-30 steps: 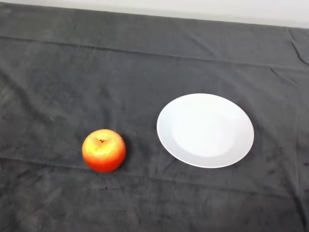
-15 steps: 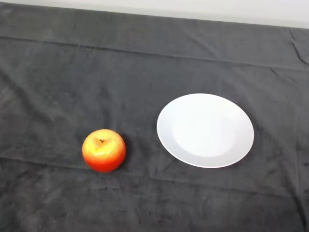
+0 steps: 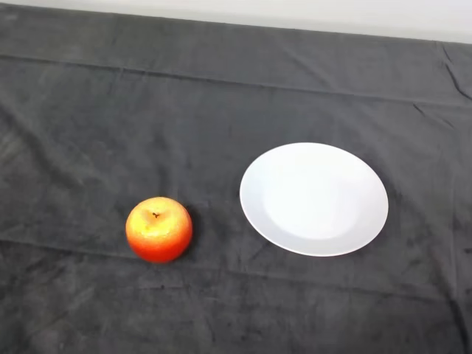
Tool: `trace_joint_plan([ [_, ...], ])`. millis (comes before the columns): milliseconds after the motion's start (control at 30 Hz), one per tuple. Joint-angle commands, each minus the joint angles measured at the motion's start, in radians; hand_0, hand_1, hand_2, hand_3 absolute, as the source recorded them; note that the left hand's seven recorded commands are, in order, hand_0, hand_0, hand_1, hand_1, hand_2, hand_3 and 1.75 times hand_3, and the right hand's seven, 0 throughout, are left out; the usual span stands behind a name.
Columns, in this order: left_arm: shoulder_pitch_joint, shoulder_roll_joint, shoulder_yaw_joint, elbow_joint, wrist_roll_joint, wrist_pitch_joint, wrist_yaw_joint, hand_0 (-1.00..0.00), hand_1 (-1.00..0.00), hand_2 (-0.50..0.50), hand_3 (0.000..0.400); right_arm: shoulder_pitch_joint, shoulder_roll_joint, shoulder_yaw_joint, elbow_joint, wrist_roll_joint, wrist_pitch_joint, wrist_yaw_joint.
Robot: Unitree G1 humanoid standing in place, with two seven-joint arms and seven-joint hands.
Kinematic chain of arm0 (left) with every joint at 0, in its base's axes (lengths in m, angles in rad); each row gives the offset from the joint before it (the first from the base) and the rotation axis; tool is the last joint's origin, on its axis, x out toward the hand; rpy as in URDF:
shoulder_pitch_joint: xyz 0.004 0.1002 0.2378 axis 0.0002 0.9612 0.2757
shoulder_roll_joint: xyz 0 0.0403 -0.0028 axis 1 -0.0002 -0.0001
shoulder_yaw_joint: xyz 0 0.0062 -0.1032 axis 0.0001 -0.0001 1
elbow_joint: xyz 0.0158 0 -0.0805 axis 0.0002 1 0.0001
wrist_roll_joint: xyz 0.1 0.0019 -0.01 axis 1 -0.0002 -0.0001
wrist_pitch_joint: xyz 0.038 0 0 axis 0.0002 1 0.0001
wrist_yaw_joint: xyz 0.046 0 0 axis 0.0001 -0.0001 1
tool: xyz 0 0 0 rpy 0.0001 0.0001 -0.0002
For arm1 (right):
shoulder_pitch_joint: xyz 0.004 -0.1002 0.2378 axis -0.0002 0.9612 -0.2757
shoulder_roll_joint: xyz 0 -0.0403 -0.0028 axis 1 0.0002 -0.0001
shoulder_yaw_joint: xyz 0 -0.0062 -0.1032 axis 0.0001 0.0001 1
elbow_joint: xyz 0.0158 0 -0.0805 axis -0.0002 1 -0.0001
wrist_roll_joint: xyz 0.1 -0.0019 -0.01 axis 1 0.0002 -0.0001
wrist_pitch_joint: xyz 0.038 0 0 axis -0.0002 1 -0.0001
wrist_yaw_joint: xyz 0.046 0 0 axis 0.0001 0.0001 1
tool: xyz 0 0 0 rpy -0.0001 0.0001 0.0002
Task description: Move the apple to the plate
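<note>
Presently, head view: apple (image 3: 158,229), red-yellow, stem up, resting on dark cloth (image 3: 88,118), left of and apart from white plate (image 3: 313,199); plate bare, so the transfer seems unstarted. Hand out of sight, state unknown. Versus earlier frames: nothing has shifted.

- A dark grey cloth (image 3: 221,96) covers the table and fills almost the whole frame.
- Long creases run across it from left to right, one near the top and one across the lower part.
- Small wrinkles gather at the upper right edge.
- A pale strip of wall (image 3: 310,13) runs along the top of the frame, widening toward the upper right.
- Light is soft and even.
</note>
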Motion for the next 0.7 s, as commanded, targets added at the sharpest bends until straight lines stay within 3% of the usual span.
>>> trace_joint_plan([
  [33,-0.034,-0.016,0.019,0.032,0.019,-0.030,-0.011,0.00,0.00,0.00,0.000,-0.009,-0.029,-0.0162,0.019,-0.0059,0.003,0.0044],
  [433,-0.060,-0.068,-0.034,0.002,0.089,-0.109,-0.023,0.00,0.00,0.00,0.000,-0.009,-0.029,-0.0162,0.019,-0.0060,0.003,0.0043],
  [700,-0.042,-0.115,-0.090,-0.086,0.151,-0.147,-0.011,0.00,0.00,0.00,0.000,-0.009,-0.028,-0.0161,0.018,-0.0061,0.003,0.0039],
])
